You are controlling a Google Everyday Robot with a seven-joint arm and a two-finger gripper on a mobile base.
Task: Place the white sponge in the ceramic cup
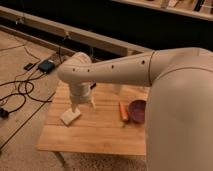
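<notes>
**Gripper (pixel 83 106) well above the wooden table (pixel 95 137), jaws spread wide, nothing held.**

To the left of the gripper and slightly nearer the camera, the white sponge (pixel 70 116) lies flat on the table, well below the fingers, with no contact. It should handle as light, soft and compressible, not fragile and not slippery. The recommended hold is across its narrow width at mid-length, fingers brought low to the board and closed gently to avoid folding it. To the right of the gripper, well apart, lies an orange carrot (pixel 123 111), then a purple bowl (pixel 137 110) beside it. A pale shape behind the gripper, under the forearm, may be the ceramic cup (pixel 117 90); this cannot be confirmed.
</notes>
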